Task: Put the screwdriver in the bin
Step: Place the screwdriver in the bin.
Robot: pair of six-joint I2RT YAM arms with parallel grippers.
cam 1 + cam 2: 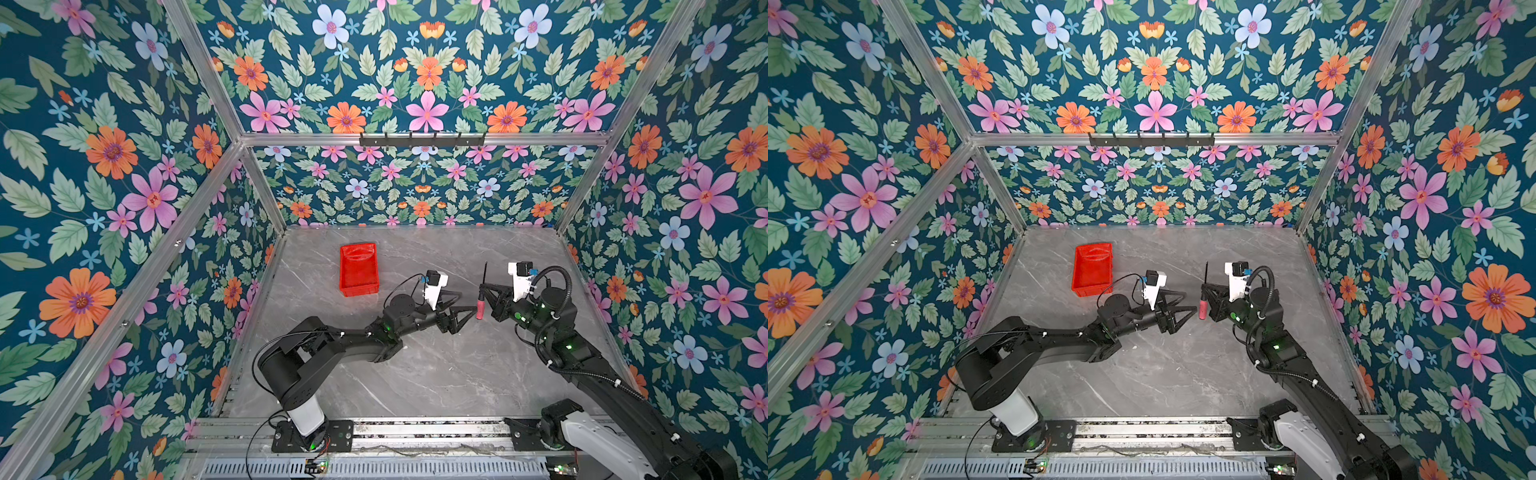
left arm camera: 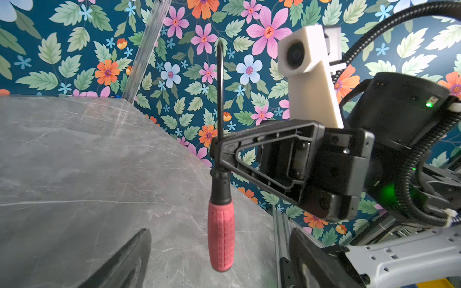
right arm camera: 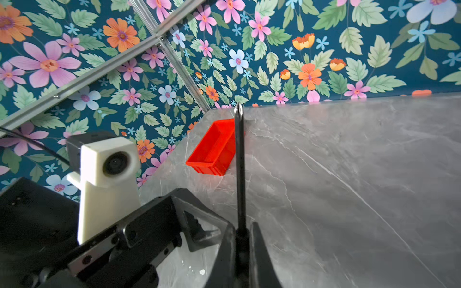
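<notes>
1. Right gripper (image 1: 482, 286) clamps screwdriver (image 1: 481, 308) by its shaft, handle hanging down, centre-right in both top views.
2. Left gripper (image 1: 468, 301) open, tips just beside handle.
3. Bin (image 1: 359, 289) left of centre, well apart.

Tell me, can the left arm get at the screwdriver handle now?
Probably yes. The right gripper pinches the screwdriver near its collar, so the red handle hangs free, and the open left gripper faces it, nothing between.
</notes>
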